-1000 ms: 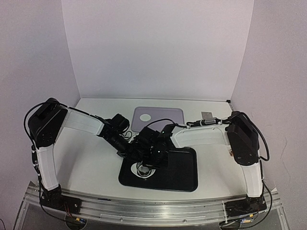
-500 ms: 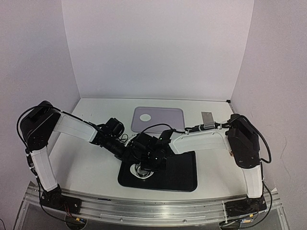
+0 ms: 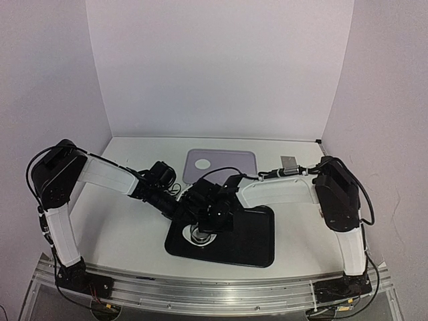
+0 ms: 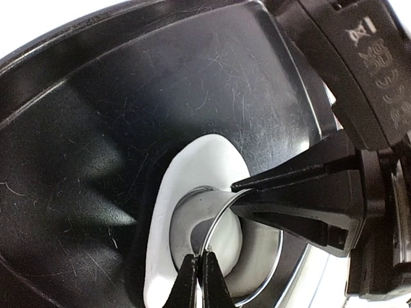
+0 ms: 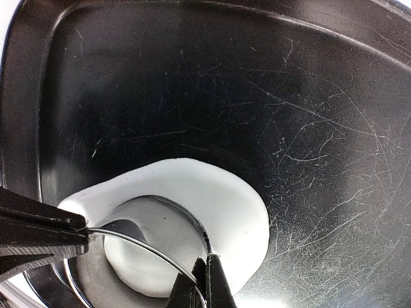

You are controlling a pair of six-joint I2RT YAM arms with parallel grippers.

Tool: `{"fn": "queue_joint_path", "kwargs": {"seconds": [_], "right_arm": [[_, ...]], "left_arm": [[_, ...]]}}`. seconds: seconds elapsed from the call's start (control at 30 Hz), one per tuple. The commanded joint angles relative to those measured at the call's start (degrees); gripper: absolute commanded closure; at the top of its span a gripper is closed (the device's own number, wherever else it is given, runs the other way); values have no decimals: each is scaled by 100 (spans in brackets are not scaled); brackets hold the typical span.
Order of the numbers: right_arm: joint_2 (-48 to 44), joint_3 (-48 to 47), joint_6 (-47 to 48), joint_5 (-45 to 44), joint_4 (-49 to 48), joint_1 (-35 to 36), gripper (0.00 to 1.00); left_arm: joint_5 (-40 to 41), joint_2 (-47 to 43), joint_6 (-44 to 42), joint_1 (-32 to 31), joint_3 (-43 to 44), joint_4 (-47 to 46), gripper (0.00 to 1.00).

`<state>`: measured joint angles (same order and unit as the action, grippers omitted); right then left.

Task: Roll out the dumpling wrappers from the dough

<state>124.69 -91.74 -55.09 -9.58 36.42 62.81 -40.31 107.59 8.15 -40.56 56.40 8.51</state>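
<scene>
A flat white dough sheet (image 3: 200,243) lies at the near left of the black tray (image 3: 257,244). A small steel ring (image 4: 192,212) stands pressed into it, with a round white disc of dough (image 4: 230,247) inside. My left gripper (image 4: 198,277) is shut on the ring's rim. My right gripper (image 5: 205,277) is shut on the rim at another spot. The dough (image 5: 221,192) spreads around the ring (image 5: 160,218). In the top view both grippers (image 3: 195,223) (image 3: 210,224) crowd over the ring. One dumpling wrapper (image 3: 201,162) lies on the purple mat (image 3: 231,165).
The purple mat sits behind the tray at the table's back middle. A small metal piece (image 3: 289,161) lies to the right of the mat. The tray's raised rim (image 5: 26,96) runs close to the dough on the left. White walls enclose the table on three sides.
Both arms swayed slightly left and then back. The grippers stayed pinched on the steel ring over the dough.
</scene>
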Motion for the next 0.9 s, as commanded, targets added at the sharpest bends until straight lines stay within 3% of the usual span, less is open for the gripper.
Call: {"fn": "queue_joint_path", "kwargs": {"seconds": [0.0, 0.27, 0.87], "right_arm": [[528, 639, -35, -208, -935, 202, 100], [460, 728, -226, -269, -991, 524, 100], [-608, 152, 617, -1029, -574, 235, 100]], "left_arm": [[534, 197, -11, -274, -687, 241, 100], [241, -133, 150, -360, -1077, 429, 100], [613, -591, -456, -295, 908, 1791, 100]]}}
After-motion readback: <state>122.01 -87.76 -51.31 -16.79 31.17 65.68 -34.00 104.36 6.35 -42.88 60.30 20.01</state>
